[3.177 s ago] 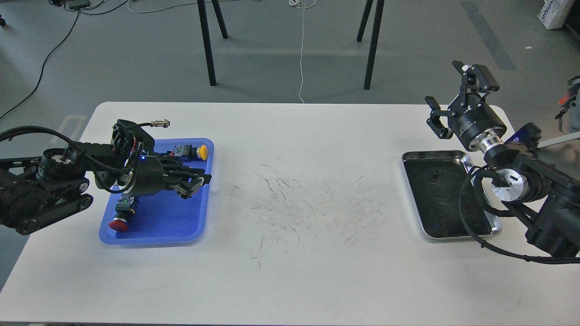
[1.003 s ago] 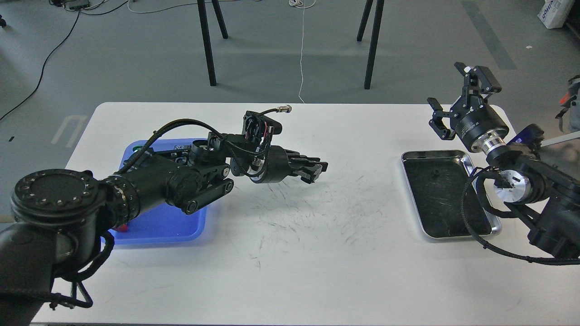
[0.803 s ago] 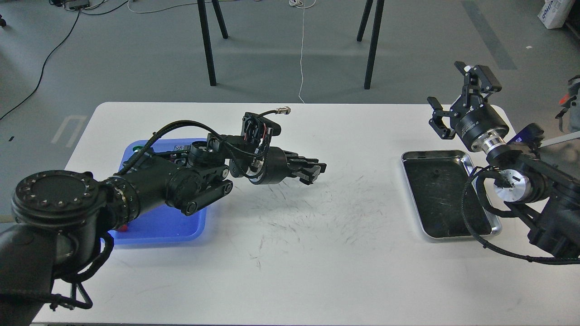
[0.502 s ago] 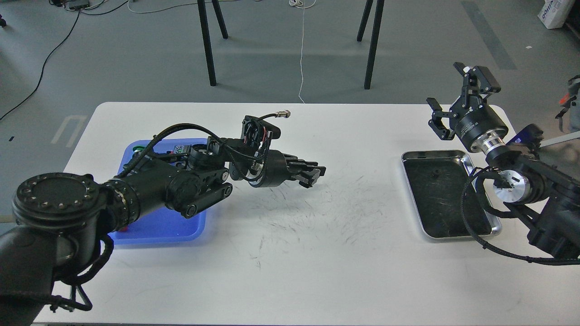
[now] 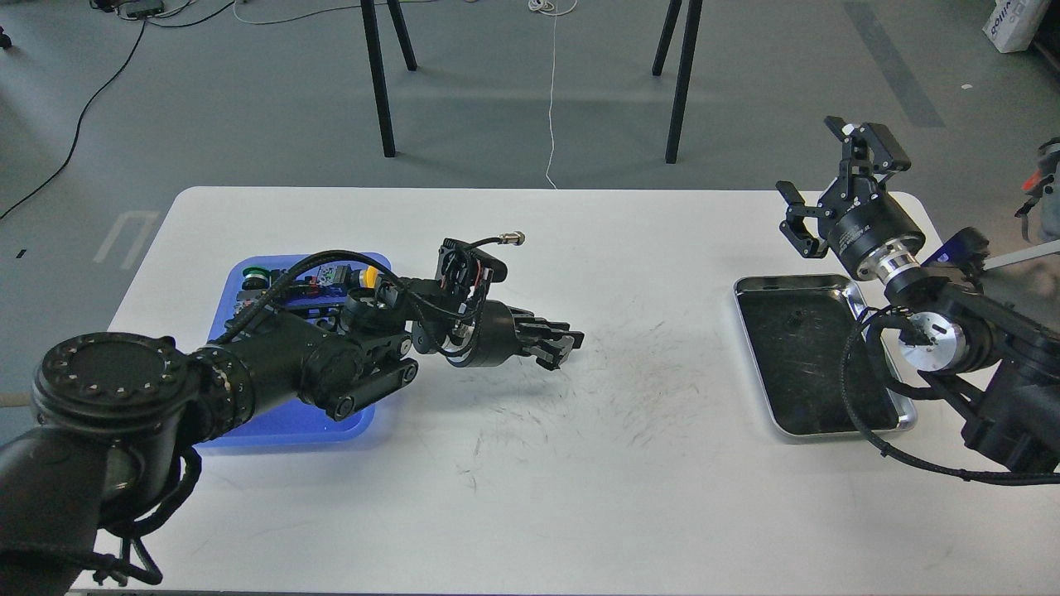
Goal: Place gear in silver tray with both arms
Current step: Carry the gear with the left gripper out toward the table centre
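Note:
The silver tray [image 5: 795,283] lies at the right of the white table, its dark scratched bottom holding only a small dark speck. My left gripper [image 5: 556,348] reaches out from the blue tray over the table's middle, low above the surface. Its dark fingers are close together, and I cannot make out a gear between them. No gear shows elsewhere. My right gripper [image 5: 826,172] is open and empty. It is raised above the table's far right corner, just beyond the silver tray.
A blue plastic tray [image 5: 290,422] at the left holds a yellow push button [image 5: 371,276], a green one [image 5: 255,273] and other small parts, mostly hidden by my left arm. Black stand legs [image 5: 379,83] rise behind the table.
My left gripper left the blue tray and reached to the table's middle. In the last second it drew slightly back left and lower. My right gripper barely moved.

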Action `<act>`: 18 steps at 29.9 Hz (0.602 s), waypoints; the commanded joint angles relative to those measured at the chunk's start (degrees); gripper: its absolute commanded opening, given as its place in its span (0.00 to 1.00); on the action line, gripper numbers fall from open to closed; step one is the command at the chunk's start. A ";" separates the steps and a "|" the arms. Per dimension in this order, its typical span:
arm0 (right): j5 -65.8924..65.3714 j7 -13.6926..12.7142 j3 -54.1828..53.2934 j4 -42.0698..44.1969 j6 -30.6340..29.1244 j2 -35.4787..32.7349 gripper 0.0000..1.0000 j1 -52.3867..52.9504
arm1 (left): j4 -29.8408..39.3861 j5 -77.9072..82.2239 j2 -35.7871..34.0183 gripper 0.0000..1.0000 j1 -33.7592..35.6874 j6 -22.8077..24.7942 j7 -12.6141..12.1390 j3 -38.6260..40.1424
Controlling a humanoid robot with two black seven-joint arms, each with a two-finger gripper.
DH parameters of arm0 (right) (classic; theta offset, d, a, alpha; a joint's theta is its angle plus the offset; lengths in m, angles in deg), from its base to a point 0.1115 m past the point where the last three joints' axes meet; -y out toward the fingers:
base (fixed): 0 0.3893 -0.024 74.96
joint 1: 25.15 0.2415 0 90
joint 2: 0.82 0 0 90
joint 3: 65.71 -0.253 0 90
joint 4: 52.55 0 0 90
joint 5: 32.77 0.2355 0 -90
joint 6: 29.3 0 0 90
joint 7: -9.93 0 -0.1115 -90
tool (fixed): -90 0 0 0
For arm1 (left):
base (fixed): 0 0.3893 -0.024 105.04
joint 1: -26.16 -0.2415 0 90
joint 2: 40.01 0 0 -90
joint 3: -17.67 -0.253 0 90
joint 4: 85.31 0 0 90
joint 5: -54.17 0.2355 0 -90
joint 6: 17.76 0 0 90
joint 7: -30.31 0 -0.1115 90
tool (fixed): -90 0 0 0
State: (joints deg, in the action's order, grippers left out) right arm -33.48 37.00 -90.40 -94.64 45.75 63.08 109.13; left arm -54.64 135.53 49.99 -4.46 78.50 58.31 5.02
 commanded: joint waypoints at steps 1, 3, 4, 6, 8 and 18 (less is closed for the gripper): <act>0.00 0.00 0.08 0.00 0.01 0.08 0.98 0.01 | 0.10 0.02 0.00 0.27 -1.02 -0.03 0.00 0.00; 0.00 0.00 0.08 0.00 -0.07 0.08 0.98 0.01 | 0.27 -0.07 0.00 0.27 -1.20 -0.03 0.00 0.09; 0.00 0.00 0.08 0.00 0.01 0.08 0.98 0.01 | 0.27 -0.07 0.00 0.27 -1.20 -0.03 0.00 0.09; 0.00 0.00 0.08 0.00 0.01 0.08 0.98 0.01 | 0.27 -0.16 0.00 0.27 -1.20 -0.03 0.00 0.09; 0.00 0.00 0.17 0.00 0.01 0.08 0.98 0.01 | 0.62 -0.33 0.00 0.27 -1.20 -0.03 0.00 0.09; 0.00 0.00 0.17 0.08 0.01 0.00 0.98 0.01 | 2.82 -0.42 0.00 0.27 -1.20 0.06 0.00 0.17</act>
State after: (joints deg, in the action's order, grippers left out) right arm -33.48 37.00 -90.23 -94.64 45.76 63.17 109.15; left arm -52.59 135.13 49.98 -5.66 78.48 58.31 5.19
